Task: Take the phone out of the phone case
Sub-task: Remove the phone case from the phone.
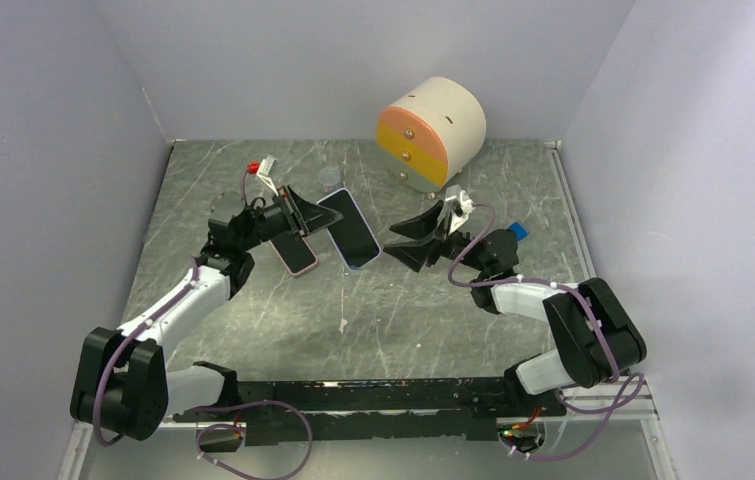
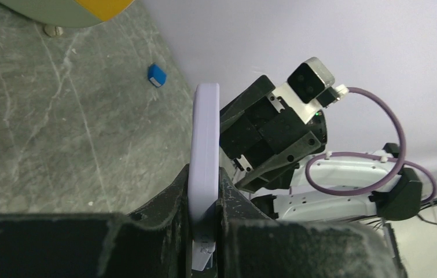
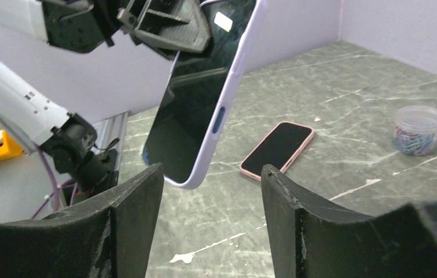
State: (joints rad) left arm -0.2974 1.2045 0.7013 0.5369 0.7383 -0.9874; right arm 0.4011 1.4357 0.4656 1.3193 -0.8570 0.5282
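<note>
A phone with a black screen in a lavender case (image 1: 351,230) is held off the table by my left gripper (image 1: 309,214), which is shut on its left end. In the left wrist view the case (image 2: 204,139) stands edge-on between my closed fingers (image 2: 204,200). My right gripper (image 1: 393,240) is open and empty, just right of the phone's free end. In the right wrist view the cased phone (image 3: 204,98) hangs tilted ahead of my open right gripper (image 3: 211,174), with its lower corner near the left finger (image 3: 140,202).
A second phone in a pink case (image 1: 296,254) lies flat on the table under the left gripper and also shows in the right wrist view (image 3: 276,149). A clear tub of paper clips (image 1: 330,178), a round drawer unit (image 1: 431,130) and a small blue block (image 1: 519,230) stand farther back.
</note>
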